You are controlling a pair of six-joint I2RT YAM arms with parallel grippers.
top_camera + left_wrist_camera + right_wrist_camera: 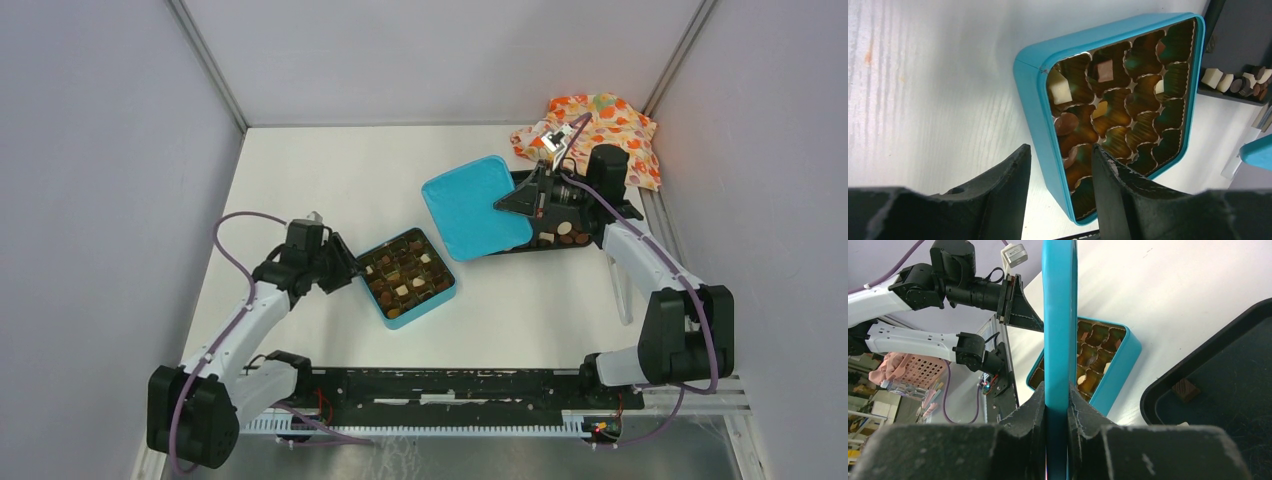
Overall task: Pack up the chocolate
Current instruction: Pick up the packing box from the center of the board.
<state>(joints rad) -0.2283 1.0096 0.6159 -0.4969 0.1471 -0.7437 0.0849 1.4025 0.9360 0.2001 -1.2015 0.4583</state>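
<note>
The chocolate (405, 275) lies in the paper cups of an open teal box (441, 292); a white piece (1060, 91) and a brown square (1105, 70) show close up. More chocolate (562, 233) sits in a black tray (522, 178). My left gripper (352, 268) (1059, 148) is open and straddles the box's near wall (1034, 120), one finger outside and one over the cups. My right gripper (508, 204) (1055, 388) is shut on the teal lid (470, 207) (1059, 315), held tilted above the table between box and tray.
An orange flowery cloth (603, 128) lies at the back right corner behind the tray. Several brown and white pieces sit in the tray (1168, 390). A black rail (450, 385) runs along the near edge between the arm bases.
</note>
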